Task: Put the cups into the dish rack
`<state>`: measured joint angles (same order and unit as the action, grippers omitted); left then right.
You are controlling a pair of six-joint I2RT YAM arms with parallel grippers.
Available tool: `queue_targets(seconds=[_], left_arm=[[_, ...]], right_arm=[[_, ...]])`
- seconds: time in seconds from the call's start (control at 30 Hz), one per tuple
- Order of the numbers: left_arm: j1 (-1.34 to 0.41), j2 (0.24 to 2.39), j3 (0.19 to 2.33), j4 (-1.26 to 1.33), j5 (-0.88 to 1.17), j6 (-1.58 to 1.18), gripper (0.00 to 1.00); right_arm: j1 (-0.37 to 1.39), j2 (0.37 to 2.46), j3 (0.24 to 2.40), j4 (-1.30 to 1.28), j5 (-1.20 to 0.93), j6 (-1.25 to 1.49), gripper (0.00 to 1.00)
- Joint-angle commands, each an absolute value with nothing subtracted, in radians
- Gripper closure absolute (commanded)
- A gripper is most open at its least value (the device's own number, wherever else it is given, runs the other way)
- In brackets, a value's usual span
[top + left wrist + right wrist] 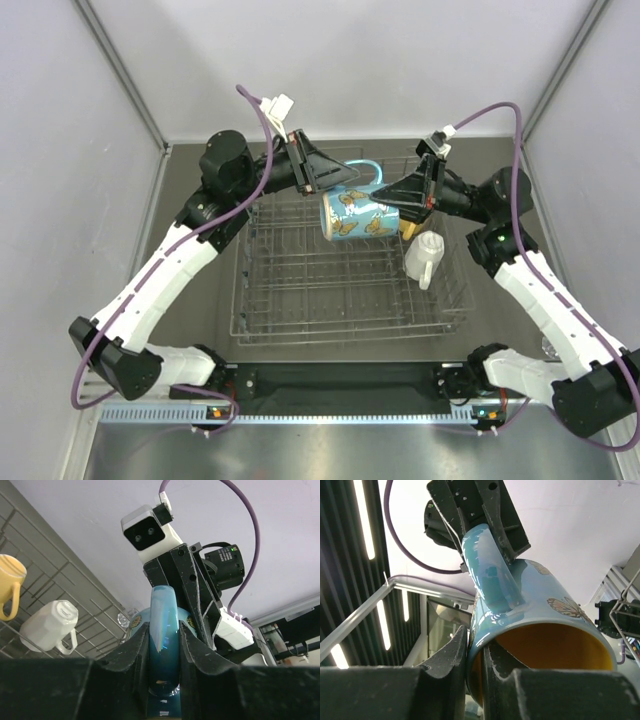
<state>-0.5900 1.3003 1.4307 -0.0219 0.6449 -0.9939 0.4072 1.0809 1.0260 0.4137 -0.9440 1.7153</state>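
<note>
The blue mug (358,213) with tan butterflies hangs on its side above the grey wire dish rack (248,325), held from both sides. My left gripper (353,178) is shut on its handle (164,605). My right gripper (393,195) is shut on its rim, one finger inside and one outside (475,642). The white handled mug (425,257) lies in the rack's right part, and it also shows in the left wrist view (50,625). The yellow mug (10,582) and the clear glass (125,618) lie near it. The red cup is out of view.
The rack fills the table's middle between grey side walls (60,200). Its left and front parts show only bare wire tines (300,290). Both arm bases stand on the black rail (330,385) at the near edge.
</note>
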Motion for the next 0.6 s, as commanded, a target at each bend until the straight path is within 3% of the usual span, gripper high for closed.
queue_targets(seconds=[0.0,0.03,0.23,0.37,0.57], left_arm=[[-0.617,1.312,1.486,-0.026,0.652,-0.999,0.92],[-0.618,1.315,1.489,-0.041,0.652,-0.993,1.00],[-0.618,1.331,1.557,-0.173,0.601,-0.939,1.00],[-0.617,1.359,1.624,-0.268,0.569,-0.937,1.00],[-0.618,1.385,1.684,-0.313,0.571,-0.963,1.00]], right_arm=[[0.428,1.065,1.075,0.537,-0.897,1.700,1.00],[0.426,1.065,1.074,0.538,-0.896,1.700,1.00],[0.426,1.060,1.066,0.503,-0.907,1.657,0.98],[0.426,1.057,1.077,0.382,-0.917,1.577,0.74],[0.428,1.065,1.071,0.361,-0.931,1.554,0.60]])
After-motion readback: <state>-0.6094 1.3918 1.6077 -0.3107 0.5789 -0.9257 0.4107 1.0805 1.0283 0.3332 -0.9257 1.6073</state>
